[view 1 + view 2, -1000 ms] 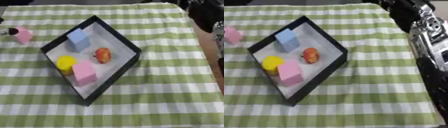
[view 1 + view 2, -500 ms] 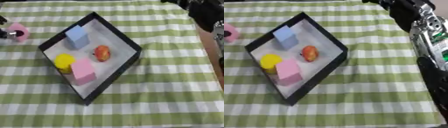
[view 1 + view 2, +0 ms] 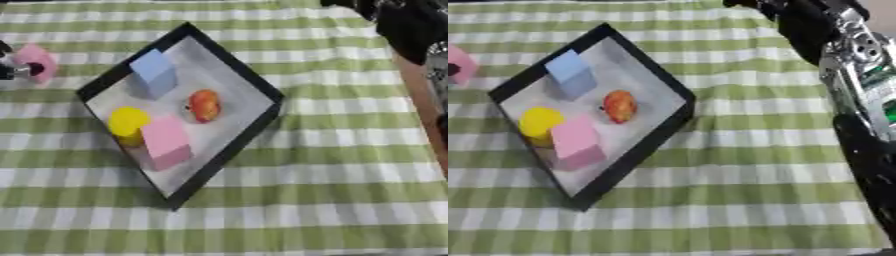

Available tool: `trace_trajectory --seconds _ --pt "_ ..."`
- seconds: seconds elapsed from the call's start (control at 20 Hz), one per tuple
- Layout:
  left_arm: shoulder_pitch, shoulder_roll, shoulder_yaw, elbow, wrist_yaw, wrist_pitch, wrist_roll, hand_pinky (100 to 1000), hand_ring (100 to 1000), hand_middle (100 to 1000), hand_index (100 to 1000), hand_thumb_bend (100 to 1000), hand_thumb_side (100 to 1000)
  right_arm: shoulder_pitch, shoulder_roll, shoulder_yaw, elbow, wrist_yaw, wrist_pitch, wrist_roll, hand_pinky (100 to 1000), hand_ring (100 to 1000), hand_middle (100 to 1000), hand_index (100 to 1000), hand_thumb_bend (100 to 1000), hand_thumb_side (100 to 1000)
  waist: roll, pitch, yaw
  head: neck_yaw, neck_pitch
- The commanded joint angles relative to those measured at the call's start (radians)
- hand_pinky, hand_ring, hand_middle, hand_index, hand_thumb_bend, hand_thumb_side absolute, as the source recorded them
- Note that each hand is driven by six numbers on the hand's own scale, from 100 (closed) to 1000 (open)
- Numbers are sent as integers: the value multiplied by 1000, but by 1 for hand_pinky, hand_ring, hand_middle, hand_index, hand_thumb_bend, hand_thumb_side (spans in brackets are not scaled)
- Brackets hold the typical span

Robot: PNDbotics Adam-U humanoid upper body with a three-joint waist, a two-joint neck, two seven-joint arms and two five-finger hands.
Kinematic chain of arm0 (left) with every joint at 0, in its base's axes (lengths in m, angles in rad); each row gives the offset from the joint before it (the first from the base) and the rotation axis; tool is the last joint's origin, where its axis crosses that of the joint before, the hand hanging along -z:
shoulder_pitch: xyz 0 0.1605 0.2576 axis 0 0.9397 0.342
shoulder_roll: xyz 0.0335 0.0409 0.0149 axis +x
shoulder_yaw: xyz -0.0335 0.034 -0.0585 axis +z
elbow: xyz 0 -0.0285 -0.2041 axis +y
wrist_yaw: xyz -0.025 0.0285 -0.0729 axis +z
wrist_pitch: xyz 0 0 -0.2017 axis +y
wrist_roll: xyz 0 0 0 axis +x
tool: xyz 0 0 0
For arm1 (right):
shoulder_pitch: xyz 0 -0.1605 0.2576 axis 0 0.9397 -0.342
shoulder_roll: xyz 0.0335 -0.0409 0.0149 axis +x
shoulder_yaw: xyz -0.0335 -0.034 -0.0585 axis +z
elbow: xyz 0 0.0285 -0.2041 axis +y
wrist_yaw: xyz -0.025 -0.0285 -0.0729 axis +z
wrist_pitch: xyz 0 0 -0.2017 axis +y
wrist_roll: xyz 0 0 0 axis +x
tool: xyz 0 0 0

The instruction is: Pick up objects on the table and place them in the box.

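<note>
A black-rimmed box [image 3: 254,80] with a white floor lies askew on the checked cloth. Inside it are a blue cube [image 3: 154,71], a red-orange round fruit [image 3: 205,105], a yellow cylinder [image 3: 129,122] and a pink block [image 3: 166,142]. At the far left edge, outside the box, is a pink object [image 3: 37,62]. The dark and silver fingertips of my left hand [image 3: 9,70] are open at it, and the rest of that hand is out of frame. My right arm [image 3: 850,75] runs up the right side to the top edge, where my right hand [image 3: 756,4] is mostly cut off.
The green and white checked cloth [image 3: 332,190] covers the table. A brown strip of table edge [image 3: 420,100] shows at the right, beside my right arm.
The whole picture has shifted slightly, so the camera moved. The pink object stays on the cloth at the left edge, my open left hand has come down to it, and the things in the box have not moved.
</note>
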Motion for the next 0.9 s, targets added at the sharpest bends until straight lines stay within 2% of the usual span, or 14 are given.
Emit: trace_trajectory --seconds 0.05,0.2,0.55,0.9 --pt "-27 14 15 -4 5 7 7 815 743 698 778 560 555 -16 -28 -5 -5 7 -1 5 964 752 662 760 100 608 -7 2 -3 4 -2" --pt "-32 7 20 2 4 18 23 811 740 696 770 531 551 -17 -28 -5 -3 10 0 6 964 752 662 760 100 611 -7 5 -7 7 -4" --pt "-42 -4 37 30 -21 41 60 815 756 725 811 554 548 -22 -28 -3 -1 16 0 12 965 752 662 761 100 614 -4 15 -16 18 -14" --pt "-49 -16 46 46 -48 33 78 810 737 691 769 505 529 -24 -30 -2 -1 20 0 16 965 751 662 761 100 617 -4 23 -20 23 -20"
